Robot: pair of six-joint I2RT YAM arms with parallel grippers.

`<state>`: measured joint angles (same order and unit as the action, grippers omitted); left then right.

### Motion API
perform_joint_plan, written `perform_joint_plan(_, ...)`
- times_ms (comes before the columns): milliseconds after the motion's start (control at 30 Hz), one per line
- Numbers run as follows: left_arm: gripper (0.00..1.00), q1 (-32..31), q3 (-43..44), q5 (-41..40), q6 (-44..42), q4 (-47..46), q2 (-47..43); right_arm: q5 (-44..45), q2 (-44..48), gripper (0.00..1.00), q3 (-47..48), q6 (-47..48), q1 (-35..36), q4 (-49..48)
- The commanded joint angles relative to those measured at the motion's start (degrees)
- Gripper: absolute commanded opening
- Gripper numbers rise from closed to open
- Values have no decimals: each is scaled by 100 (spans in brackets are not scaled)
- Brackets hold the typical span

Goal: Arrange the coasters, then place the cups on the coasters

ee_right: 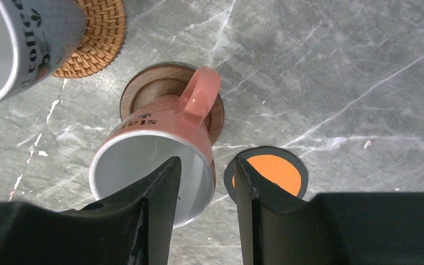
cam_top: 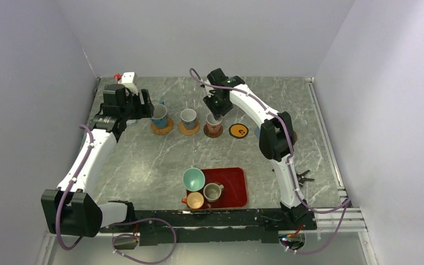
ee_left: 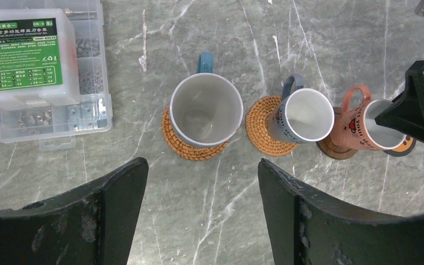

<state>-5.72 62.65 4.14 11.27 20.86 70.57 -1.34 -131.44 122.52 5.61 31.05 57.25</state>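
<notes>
Three cups stand on coasters in a row. A blue cup with a blue handle (ee_left: 205, 109) is on a woven tan coaster (ee_left: 190, 149). A lettered white cup (ee_left: 303, 116) is on a second tan coaster (ee_left: 259, 130). A pink-orange cup (ee_right: 160, 143) is on a dark brown coaster (ee_right: 143, 91). My right gripper (ee_right: 207, 161) is open astride that cup's rim, one finger inside and one outside. A black coaster with an orange centre (ee_right: 276, 171) lies bare beside it. My left gripper (ee_left: 202, 163) hangs open and empty just to the left of the blue-handled cup.
A red tray (cam_top: 232, 190) near the front holds a teal cup (cam_top: 194, 179), an orange cup (cam_top: 194, 200) and a grey-olive cup (cam_top: 213, 191). A clear plastic box of screws (ee_left: 33, 66) sits at the far left. Grey walls close in the table.
</notes>
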Motion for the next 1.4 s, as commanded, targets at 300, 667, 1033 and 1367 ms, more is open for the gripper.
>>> perform_joint_plan(300, 78, -18, 201, -45, -37, -21, -193, -468, 1454, 51, -654, -216, -29, -870)
perform_joint_plan(667, 78, -94, 302, 30, -2, 82, -336, -153, 3463, 51, -2824, -834, 150, -1656)
perform_joint_plan(1033, 78, -142, 326, 208, 95, 64, -468, 765, 5295, 51, -5446, -2798, 1731, -2512)
perform_joint_plan(1367, 78, -244, 335, 263, 156, 60, -567, 787, 4942, 51, -6231, -3719, 2683, -3260)
